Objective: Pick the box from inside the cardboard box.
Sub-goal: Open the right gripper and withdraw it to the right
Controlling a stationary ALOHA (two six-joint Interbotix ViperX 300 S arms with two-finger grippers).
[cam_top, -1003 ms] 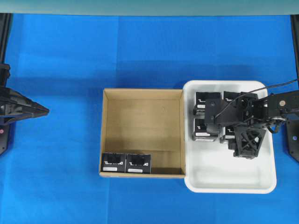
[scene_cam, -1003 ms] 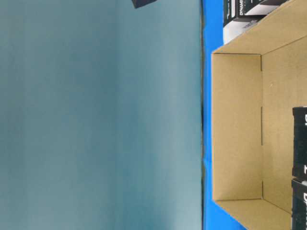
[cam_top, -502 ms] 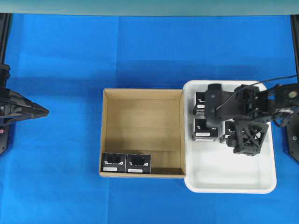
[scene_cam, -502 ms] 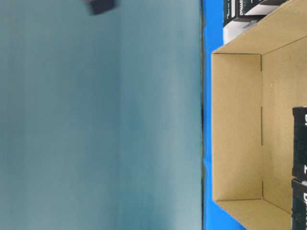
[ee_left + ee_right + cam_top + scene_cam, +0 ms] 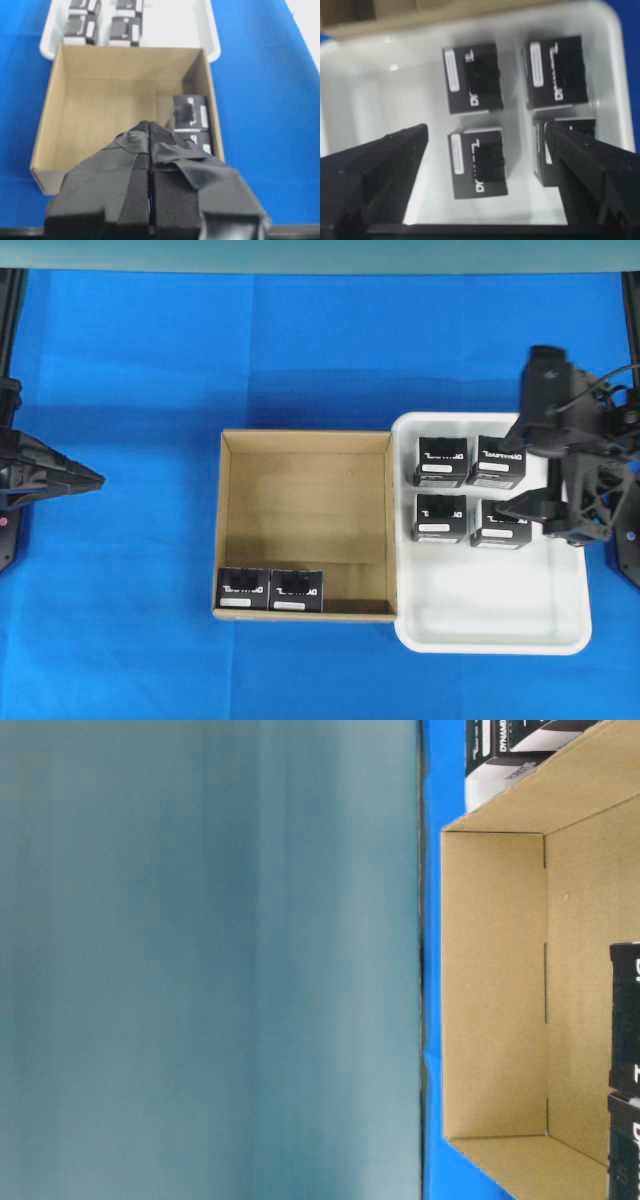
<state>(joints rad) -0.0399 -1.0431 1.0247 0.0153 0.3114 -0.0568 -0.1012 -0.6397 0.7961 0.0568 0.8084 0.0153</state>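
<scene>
Moved: right arm (image 5: 570, 440) has drawn back from over the four boxes in the tray (image 5: 500, 635) toward 3 o'clock in the overhead view; those boxes now show uncovered
Right claw (image 5: 485, 145): spread wide and empty, with a finger (image 5: 380, 165) on each side of the wrist view and the tray's boxes below between them; likely released so the arm can go back for another
Left claw (image 5: 150, 145): fingers pressed together, holding nothing, parked at 9 o'clock of the carton (image 5: 305, 525) and pointing at it; it looks idle, kept out of the right arm's way
Carton: sits at the scene's centre, its 3 o'clock wall against the tray
Boxes left in carton: two, a left box (image 5: 243, 589) and a right box (image 5: 297, 590), side by side and touching along the 6 o'clock wall near the 7 o'clock corner, labels up
Boxes in tray: four in a two-by-two block at the tray's 12 o'clock end, leaving the 6 o'clock half bare, room for the last two
Step, as judged: four of six seem moved; next is a reach across to the right box in the carton
Risk: the pair touch each other and hug the wall, so fingers may have little gap to enter
</scene>
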